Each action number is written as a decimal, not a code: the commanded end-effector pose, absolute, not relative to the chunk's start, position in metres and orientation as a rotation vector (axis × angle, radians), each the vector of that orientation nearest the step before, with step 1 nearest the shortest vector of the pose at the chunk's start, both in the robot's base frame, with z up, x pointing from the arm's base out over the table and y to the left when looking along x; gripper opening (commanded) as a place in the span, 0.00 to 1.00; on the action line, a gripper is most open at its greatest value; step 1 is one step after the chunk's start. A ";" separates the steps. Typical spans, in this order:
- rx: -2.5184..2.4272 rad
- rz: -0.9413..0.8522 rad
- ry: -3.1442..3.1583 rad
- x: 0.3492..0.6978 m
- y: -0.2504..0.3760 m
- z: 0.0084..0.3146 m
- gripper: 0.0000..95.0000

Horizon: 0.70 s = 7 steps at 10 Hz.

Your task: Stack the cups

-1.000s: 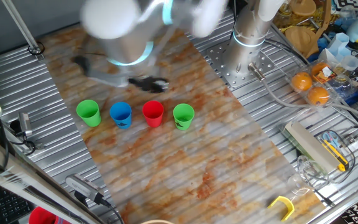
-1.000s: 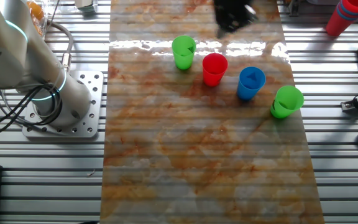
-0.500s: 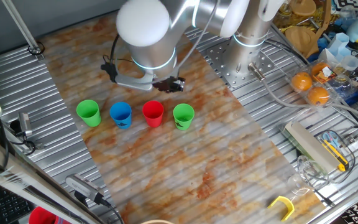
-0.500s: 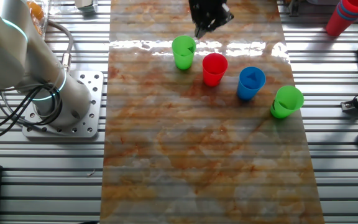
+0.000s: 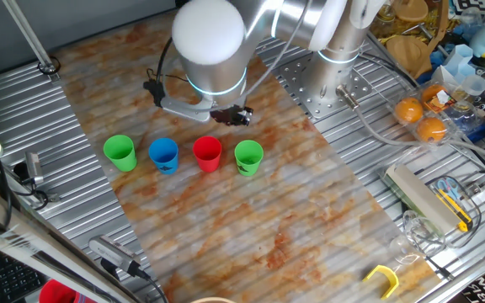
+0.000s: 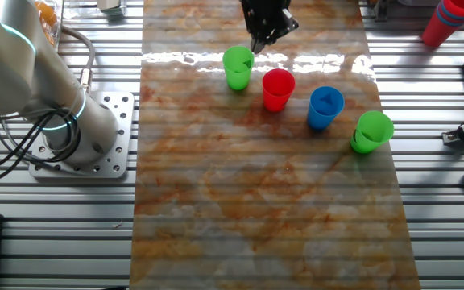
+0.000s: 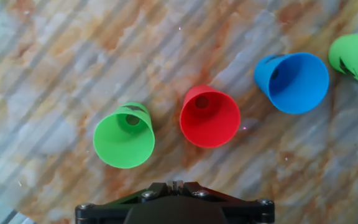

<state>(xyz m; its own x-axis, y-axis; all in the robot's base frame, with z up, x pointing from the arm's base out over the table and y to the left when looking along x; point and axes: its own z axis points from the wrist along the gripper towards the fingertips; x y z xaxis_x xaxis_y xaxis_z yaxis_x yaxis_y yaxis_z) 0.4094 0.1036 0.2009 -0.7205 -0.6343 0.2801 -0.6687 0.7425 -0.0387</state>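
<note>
On the marbled worktop four cups stand upright in a row, apart from one another: green cup, blue cup, red cup and second green cup. Above the row, near that last cup, hangs the gripper, holding nothing; its jaw width I cannot tell.

Bright, even light falls from overhead. A white band of glare crosses the far tabletop in the other fixed view. Shadows beneath the cups are short and soft. The hand view bends outward toward its edges; all pictures are sharp, save for the moving arm blurred in the earliest ones.
</note>
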 end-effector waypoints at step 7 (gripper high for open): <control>0.781 0.136 -2.793 0.399 0.139 0.160 0.20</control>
<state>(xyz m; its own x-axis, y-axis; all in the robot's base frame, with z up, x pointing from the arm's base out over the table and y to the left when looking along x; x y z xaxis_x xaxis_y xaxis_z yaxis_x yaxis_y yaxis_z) 0.4028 0.1402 0.1595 -0.8246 -0.5040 0.2570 -0.5266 0.8498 -0.0229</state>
